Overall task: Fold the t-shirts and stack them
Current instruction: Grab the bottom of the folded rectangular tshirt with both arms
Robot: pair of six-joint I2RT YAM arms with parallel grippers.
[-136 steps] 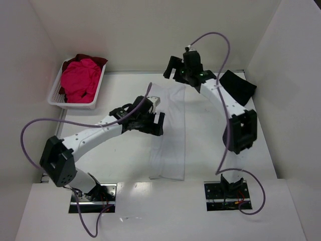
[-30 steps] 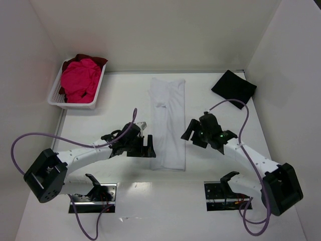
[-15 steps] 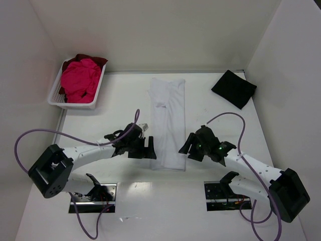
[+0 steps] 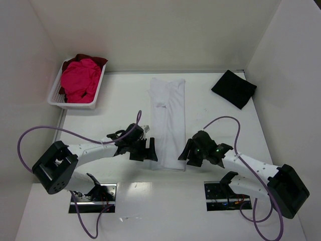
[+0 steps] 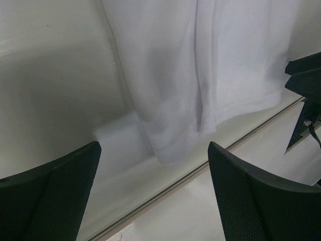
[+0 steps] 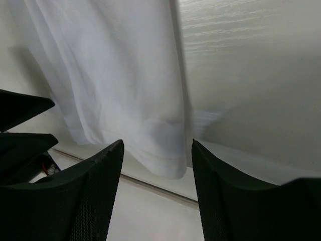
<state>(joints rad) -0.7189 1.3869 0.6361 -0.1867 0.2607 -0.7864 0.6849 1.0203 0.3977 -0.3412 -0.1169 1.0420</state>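
Observation:
The white t-shirt (image 4: 168, 120) lies folded into a long narrow strip down the middle of the table. My left gripper (image 4: 150, 150) is open just left of its near end. In the left wrist view that gripper (image 5: 153, 191) has the shirt's near left corner (image 5: 168, 148) ahead of its wide-spread fingers. My right gripper (image 4: 186, 153) is open at the strip's near right corner. Its fingers (image 6: 100, 170) stand either side of the hem corner (image 6: 168, 160), not pinching it. A folded black t-shirt (image 4: 233, 89) lies far right. The pink t-shirt (image 4: 80, 78) and the dark red one (image 4: 93, 58) sit crumpled in the basket.
The white slatted basket (image 4: 56, 98) stands at the far left corner by the wall. The table's front seam (image 5: 210, 163) runs just under the shirt's near hem. White walls close in the left, back and right sides. Purple cables loop beside both arms.

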